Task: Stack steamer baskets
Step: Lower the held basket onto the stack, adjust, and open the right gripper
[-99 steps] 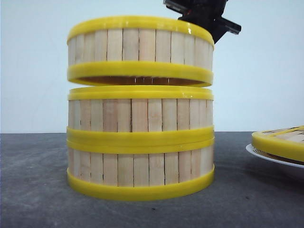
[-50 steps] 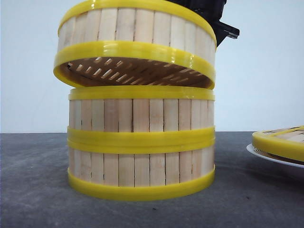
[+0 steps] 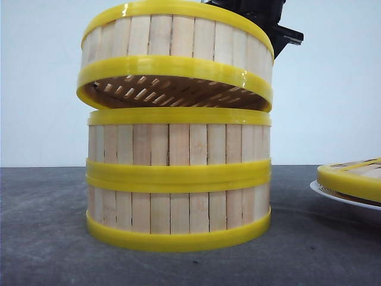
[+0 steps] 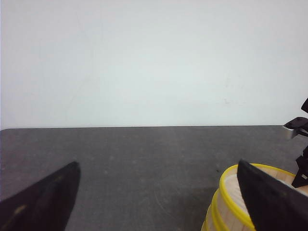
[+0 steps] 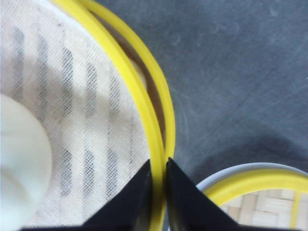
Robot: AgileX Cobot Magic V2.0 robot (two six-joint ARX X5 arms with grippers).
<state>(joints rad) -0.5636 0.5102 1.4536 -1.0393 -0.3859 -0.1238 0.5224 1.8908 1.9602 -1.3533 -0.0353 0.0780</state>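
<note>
My right pincer (image 5: 158,192) grips one tilted steamer basket (image 3: 175,56) above two stacked baskets (image 3: 178,179); my left pincer (image 4: 159,202) gapes wide.

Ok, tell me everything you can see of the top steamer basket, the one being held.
The top steamer basket is round and shallow, with a wall of vertical light wooden slats between bright yellow plastic rims. It is tilted, its slatted underside showing, hanging just above the two stacked baskets; whether its far right edge touches them cannot be told. Inside lie a white mesh liner and a pale round item. The right pincer is shut on its rim, one finger on either side.
</note>
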